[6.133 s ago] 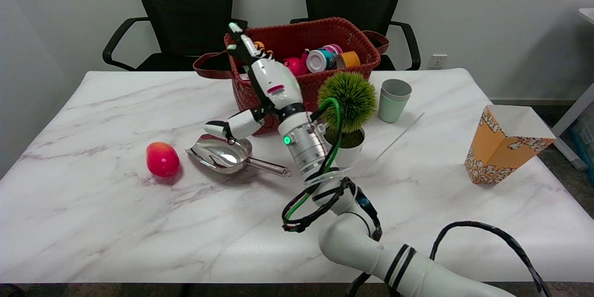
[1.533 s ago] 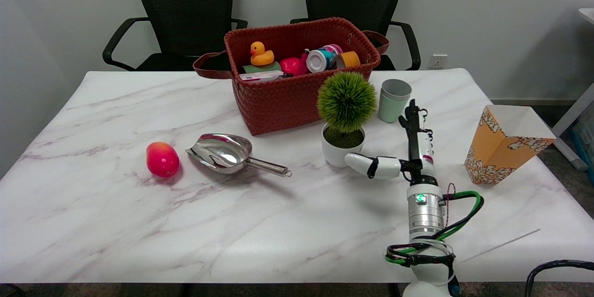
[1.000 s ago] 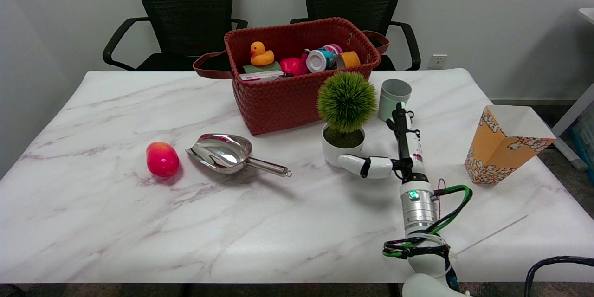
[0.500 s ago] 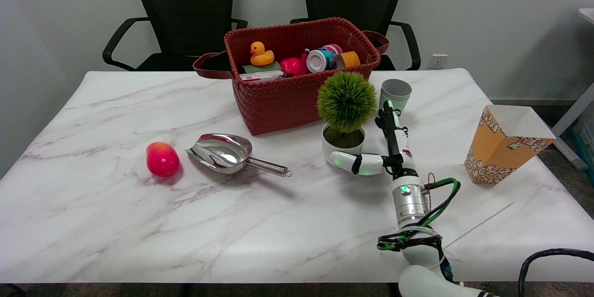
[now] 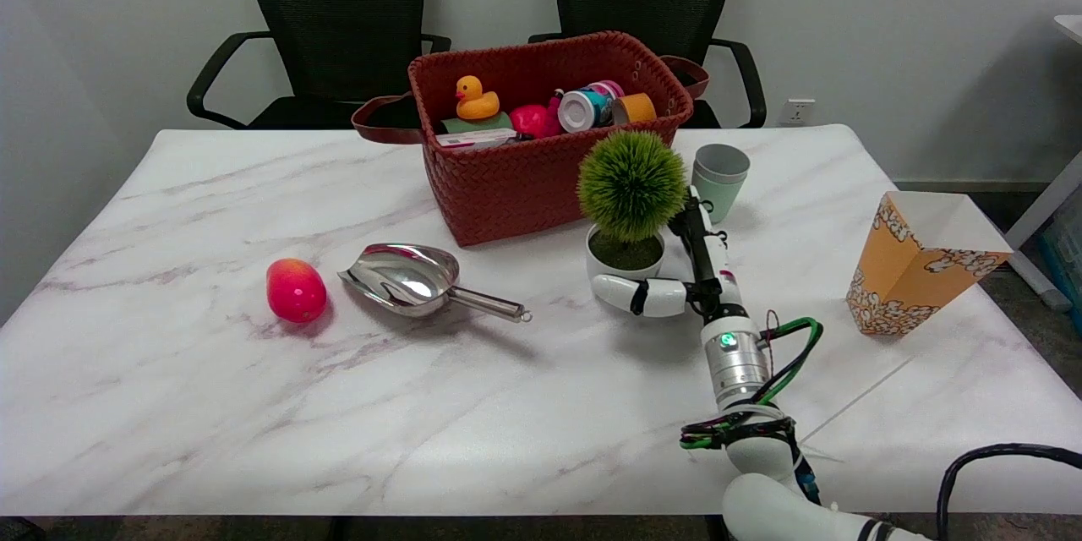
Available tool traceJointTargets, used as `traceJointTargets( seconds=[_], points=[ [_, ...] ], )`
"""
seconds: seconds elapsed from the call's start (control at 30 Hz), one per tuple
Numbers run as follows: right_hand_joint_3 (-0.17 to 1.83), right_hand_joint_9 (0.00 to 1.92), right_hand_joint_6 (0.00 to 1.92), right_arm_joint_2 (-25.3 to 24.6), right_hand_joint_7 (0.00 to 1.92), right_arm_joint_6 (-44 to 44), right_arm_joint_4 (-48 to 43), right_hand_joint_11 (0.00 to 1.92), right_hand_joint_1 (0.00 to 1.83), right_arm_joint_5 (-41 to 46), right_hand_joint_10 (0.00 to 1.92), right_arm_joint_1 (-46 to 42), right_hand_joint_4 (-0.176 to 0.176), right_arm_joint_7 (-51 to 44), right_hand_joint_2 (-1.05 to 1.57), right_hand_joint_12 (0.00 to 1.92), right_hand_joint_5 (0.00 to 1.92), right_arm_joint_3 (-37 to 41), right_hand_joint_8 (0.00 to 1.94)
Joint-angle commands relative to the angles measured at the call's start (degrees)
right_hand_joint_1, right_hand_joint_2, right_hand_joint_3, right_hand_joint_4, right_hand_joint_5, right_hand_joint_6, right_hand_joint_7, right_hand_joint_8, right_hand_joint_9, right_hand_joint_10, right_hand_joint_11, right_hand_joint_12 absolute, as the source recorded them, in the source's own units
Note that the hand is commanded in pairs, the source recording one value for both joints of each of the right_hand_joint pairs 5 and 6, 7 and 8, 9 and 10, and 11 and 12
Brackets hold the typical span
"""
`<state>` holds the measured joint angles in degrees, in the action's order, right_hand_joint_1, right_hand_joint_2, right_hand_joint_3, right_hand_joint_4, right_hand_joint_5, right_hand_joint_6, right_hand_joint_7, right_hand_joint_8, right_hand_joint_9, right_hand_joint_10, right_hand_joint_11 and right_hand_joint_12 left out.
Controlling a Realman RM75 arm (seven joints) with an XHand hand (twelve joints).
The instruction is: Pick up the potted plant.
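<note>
My right hand (image 5: 689,275) is spread wide, holding nothing: thumb lying across the front of the white pot, fingers (image 5: 695,224) level along its 3 o'clock side. The potted plant (image 5: 630,207) stands on the marble table (image 5: 211,406), just beside the red basket (image 5: 516,177). No writing is legible.

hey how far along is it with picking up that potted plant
Done: the right hand has reached the potted plant, thumb across the white pot's front, fingers level along its right side. In hand: the grasp looks unclosed. Left: gripping and lifting; the pot sits on the table.
</note>
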<state>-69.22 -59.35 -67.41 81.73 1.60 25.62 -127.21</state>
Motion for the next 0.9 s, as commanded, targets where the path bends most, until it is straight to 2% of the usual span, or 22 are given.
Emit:
traceJointTargets(
  seconds=[0.03,0.9],
  points=[
    [0.49,0.2,0.0,-0.1,0.17,3.7,2.0,0.0,1.07,-0.2,0.2,1.8,0.0,1.9,-0.01,0.0,0.0,-0.1,0.17],
    [0.49,0.26,0.0,-0.7,0.26,6.5,3.0,0.0,1.07,-0.2,0.26,2.6,0.0,3.4,0.0,0.0,0.0,-0.2,0.26]
  ],
)
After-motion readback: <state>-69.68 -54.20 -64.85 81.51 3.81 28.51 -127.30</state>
